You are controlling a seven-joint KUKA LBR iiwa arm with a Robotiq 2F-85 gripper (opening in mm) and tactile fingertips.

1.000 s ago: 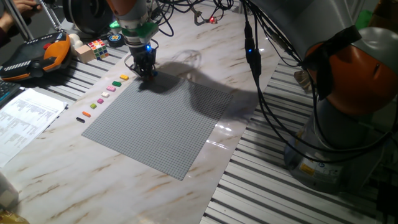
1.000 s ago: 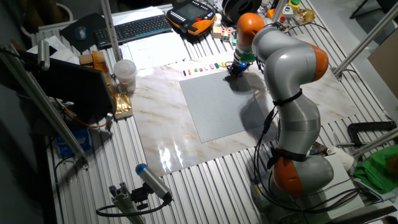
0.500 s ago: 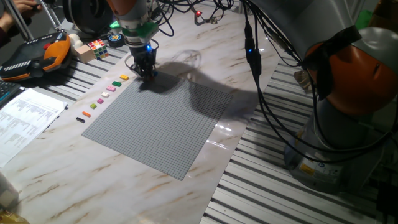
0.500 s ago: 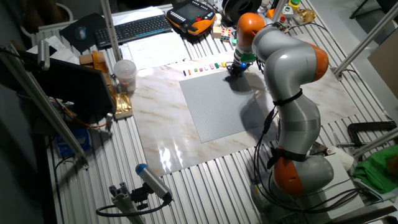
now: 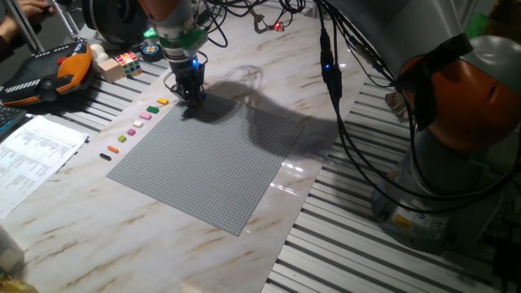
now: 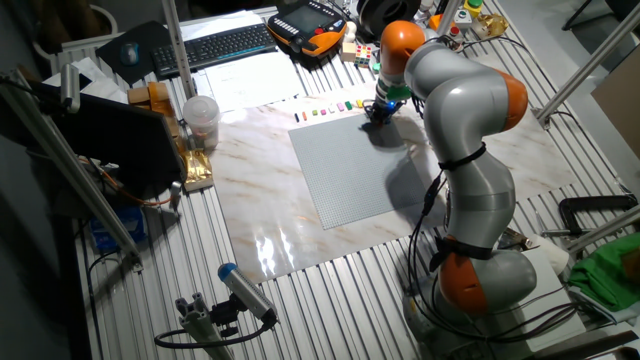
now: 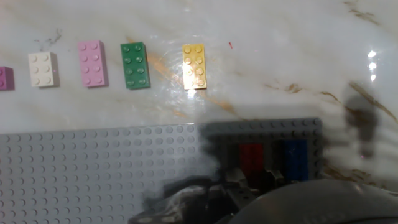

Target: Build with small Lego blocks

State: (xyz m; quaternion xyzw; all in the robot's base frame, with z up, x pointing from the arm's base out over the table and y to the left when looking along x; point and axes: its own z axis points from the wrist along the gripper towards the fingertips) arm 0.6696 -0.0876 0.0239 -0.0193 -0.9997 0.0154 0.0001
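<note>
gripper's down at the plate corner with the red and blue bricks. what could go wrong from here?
1. The red brick and blue brick sit right at the baseplate corner; a push there might shift or tip the plate.
2. The gripper hides the contact in every view, so seating can't be checked.
3. The yellow brick lies loose just off the plate; a sideways retreat might knock it.

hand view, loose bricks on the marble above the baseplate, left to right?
Purple brick, cut off by the left edge → white brick → pink brick → green brick → yellow brick.
</note>
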